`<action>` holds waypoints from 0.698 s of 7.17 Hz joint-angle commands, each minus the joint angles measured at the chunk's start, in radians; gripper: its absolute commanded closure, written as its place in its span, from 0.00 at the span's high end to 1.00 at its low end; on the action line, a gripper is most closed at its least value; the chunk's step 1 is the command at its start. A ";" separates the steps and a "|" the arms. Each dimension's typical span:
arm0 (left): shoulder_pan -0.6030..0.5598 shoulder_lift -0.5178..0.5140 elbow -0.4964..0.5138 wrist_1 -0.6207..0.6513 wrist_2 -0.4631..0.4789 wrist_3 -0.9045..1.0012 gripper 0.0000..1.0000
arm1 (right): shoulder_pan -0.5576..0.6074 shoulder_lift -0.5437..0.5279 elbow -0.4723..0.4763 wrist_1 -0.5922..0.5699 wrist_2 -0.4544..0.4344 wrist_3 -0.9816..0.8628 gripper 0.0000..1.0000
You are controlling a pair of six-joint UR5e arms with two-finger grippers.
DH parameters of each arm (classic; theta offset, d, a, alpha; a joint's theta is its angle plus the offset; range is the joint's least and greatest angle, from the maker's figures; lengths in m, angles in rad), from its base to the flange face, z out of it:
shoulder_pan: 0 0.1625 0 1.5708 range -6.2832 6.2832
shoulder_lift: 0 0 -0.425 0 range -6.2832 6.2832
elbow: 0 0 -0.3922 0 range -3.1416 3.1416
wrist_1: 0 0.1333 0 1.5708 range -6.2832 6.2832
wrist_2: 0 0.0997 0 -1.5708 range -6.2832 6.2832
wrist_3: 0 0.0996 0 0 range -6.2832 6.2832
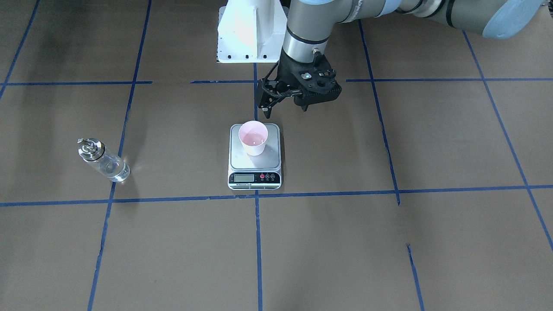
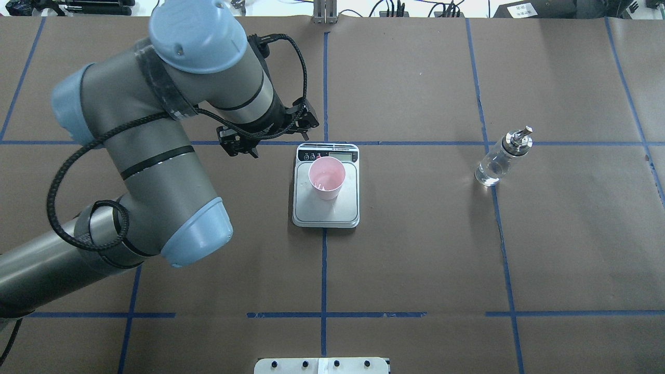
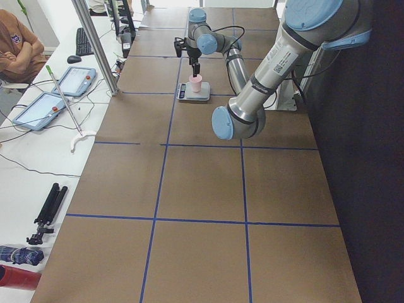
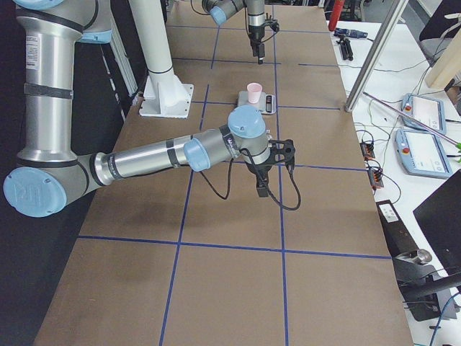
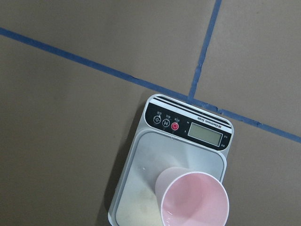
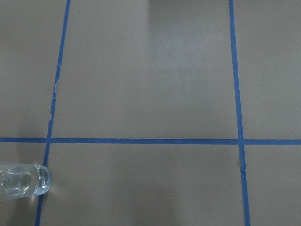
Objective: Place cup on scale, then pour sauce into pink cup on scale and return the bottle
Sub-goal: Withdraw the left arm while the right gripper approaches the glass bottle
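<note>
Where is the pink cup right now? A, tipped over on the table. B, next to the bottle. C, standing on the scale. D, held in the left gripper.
C: the cup stands upright on the silver platform of the scale, and the left gripper is apart from it, holding nothing.

bottle [image 6: 23, 181] cut L edge | cup [image 5: 195, 200], scale [image 5: 155, 157] cut btm edge
</note>
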 commanded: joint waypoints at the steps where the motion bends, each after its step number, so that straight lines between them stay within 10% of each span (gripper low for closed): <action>1: -0.068 0.029 -0.058 0.009 -0.041 0.087 1.00 | -0.113 -0.028 0.113 0.048 -0.022 0.255 1.00; 4: -0.202 0.197 -0.197 0.049 -0.091 0.339 1.00 | -0.343 -0.103 0.306 0.051 -0.218 0.522 1.00; 5: -0.249 0.205 -0.201 0.055 -0.091 0.380 1.00 | -0.501 -0.123 0.357 0.051 -0.422 0.585 1.00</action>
